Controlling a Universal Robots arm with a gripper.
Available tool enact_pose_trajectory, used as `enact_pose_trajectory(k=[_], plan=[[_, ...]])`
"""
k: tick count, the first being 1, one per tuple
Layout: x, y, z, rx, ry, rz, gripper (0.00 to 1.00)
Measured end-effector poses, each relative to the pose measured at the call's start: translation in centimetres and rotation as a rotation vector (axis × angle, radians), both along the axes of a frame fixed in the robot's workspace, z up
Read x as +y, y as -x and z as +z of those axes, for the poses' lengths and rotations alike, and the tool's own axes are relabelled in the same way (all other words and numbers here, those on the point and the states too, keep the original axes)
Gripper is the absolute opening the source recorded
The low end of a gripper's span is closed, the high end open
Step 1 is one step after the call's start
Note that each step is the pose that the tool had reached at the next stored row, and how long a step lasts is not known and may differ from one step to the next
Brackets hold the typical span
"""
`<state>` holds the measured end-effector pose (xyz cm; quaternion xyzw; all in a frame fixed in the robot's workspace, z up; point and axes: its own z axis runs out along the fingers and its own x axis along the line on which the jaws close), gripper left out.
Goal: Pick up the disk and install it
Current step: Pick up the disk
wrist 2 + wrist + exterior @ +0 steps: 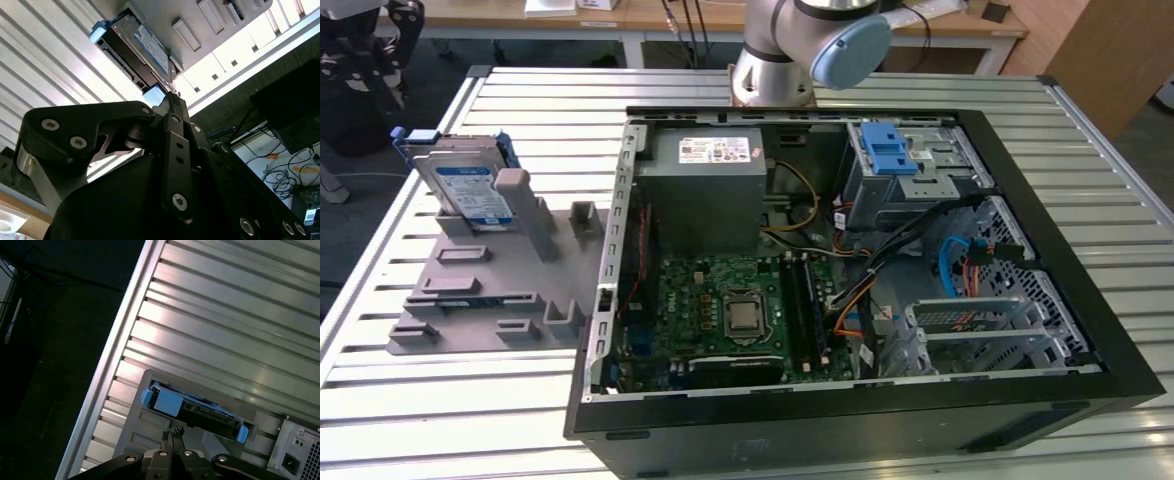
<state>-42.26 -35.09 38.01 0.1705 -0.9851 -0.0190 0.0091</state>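
Note:
The disk [467,185] is a silver drive with a white-and-blue label and a blue bracket. It stands on edge in a grey holder [480,300] at the exterior view's left, beside the open computer case [854,425]. In both wrist views my gripper [173,431] hangs in the air some way off the disk [195,407], its black fingertips pressed together with nothing between them. The second wrist view looks past the gripper [172,96] onto the disk's [142,47] labelled face and blue end.
Inside the case are a grey power-supply box [707,175], a green mainboard [734,305], cables and a drive cage with a blue clip [894,155]. The slatted metal table [440,420] carries everything. The arm's base [781,60] stands behind the case.

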Motion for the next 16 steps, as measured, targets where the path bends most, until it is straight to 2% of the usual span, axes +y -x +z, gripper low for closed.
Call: enact_pose_trajectory(k=[16], plan=[[0.00, 0.01, 0.00, 0.0000, 0.0000, 0.132, 0.11]])
